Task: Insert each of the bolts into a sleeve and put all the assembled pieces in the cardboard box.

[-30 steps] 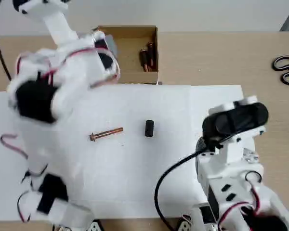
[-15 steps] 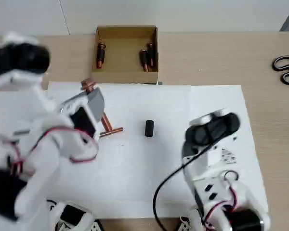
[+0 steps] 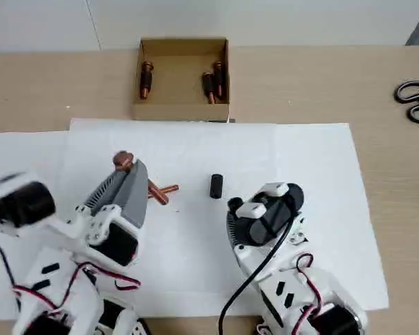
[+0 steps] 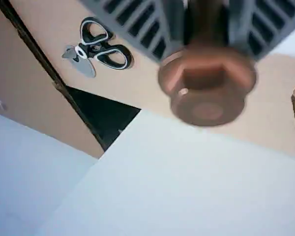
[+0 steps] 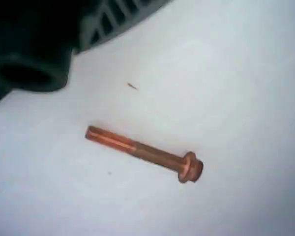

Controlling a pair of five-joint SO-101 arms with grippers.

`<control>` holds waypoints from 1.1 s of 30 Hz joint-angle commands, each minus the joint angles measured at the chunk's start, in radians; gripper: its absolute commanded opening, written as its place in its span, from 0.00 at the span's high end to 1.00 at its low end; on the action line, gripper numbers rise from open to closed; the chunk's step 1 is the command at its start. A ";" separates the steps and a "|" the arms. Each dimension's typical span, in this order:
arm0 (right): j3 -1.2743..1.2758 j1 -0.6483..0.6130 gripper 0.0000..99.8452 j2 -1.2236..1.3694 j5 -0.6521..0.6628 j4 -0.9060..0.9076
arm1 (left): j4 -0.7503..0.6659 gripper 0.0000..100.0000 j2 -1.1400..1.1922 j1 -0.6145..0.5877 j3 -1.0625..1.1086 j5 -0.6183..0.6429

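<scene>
Two arms reach in from the near edge of the table (image 3: 321,84), both bent low over the white paper (image 3: 307,160). The left arm (image 3: 70,237) is folded at the near left corner, and the left gripper (image 3: 130,172) points away toward the cardboard box (image 3: 181,112). Its grey ribbed fingers (image 4: 132,22) are closed around the shank of the held bolt (image 4: 206,86), whose hexagonal head sticks out just past the fingertips.

A second bolt (image 5: 142,152) lies flat on the paper. In the high view its plain end shows just beside the left gripper, and the gripper covers the rest.

The black sleeve (image 3: 216,186) lies on the paper between that bolt and the right gripper (image 3: 234,209), near the latter but apart from it. Whether the right gripper is parted or closed I cannot tell.

Three assembled pieces (image 3: 145,79) lie in the box, one at its left side and two together at its right. Scissors (image 3: 415,101) lie at the table's far right edge, well apart from everything else.
</scene>
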 commanded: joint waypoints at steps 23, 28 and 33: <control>0.153 -0.237 1.00 -0.007 0.011 -0.312 | -0.138 0.99 -0.155 0.149 0.209 0.005; 0.140 -0.237 1.00 -0.007 0.025 -0.312 | -0.143 0.99 -0.155 0.149 0.237 0.005; 0.109 -0.237 1.00 -0.007 0.087 -0.312 | -0.144 0.99 -0.155 0.149 0.243 0.003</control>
